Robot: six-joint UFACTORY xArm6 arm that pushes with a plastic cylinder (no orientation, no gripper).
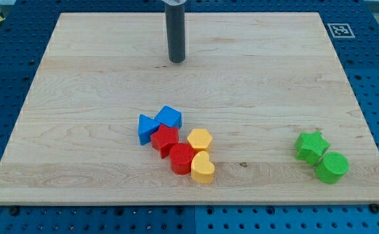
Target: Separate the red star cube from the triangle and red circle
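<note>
- Scanning from the view's left — the blue triangle (147,129) sits at the left end of the cluster, with the blue cube (169,117) just beside it, up and to the right.
- Tucked right under those two is the red star (165,140), the block to be freed; it looks to be touching the triangle on its left and the red circle (182,158) on its lower right — wedged between them, tight quarters!
- Next along, the yellow hexagon (200,139) and the yellow heart (202,168) press against the red circle's right side.
- My tip (177,60) hangs well apart from all this, up toward the view's top, roughly above the blue cube. No gripper on this rig — just the bare rod, holding nothing, touching no block.
- Risk one: coming straight down the surface (78,97), the tip meets the blue cube first, and that shove would likely carry the triangle and star along together.
- Risk two: pushing the star toward the view's right drives it into the circle and the yellows, so the whole clump slides as one.
- Risk three: an off-centre contact on a star point could spin it instead of moving it.
- Far right, the green star (311,144) and green circle (333,167) sit near the edge, well clear.
</note>
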